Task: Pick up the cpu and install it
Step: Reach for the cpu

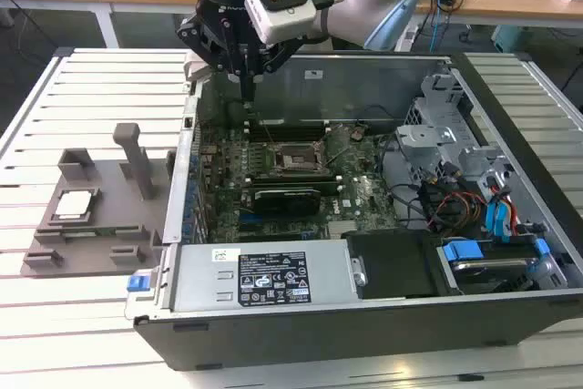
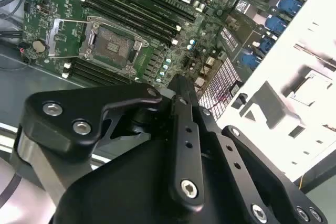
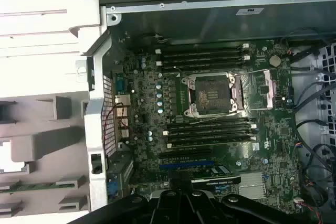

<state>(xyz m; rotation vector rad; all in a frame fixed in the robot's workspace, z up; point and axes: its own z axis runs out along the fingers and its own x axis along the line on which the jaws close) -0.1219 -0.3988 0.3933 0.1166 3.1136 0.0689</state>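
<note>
A small flat square cpu (image 1: 73, 205) with a silvery-grey metal top lies in a shallow recess of the grey plastic tray (image 1: 109, 230). This tray stands on the white slatted table (image 1: 73, 316), at the exterior view's left of the open dark grey computer case (image 1: 364, 316). A grey upright post (image 1: 137, 166) rises from the tray near the cpu.

The black gripper (image 1: 248, 88) hangs above the inside of the case, over the green motherboard (image 1: 364, 198) and close to the case wall on the exterior view's left. It is well apart from the cpu and the tray. Its jaws point down, and they seem pressed together with nothing between them; the second wrist view, where the black links meet in one narrow tip, agrees with this.

The black square socket frame with a metal border (image 3: 212, 95) sits in the middle of the motherboard, between rows of long black memory slots (image 3: 205, 59), with its field of contacts uncovered. In the exterior view the socket is below the gripper and toward the right, not touching it.
</note>
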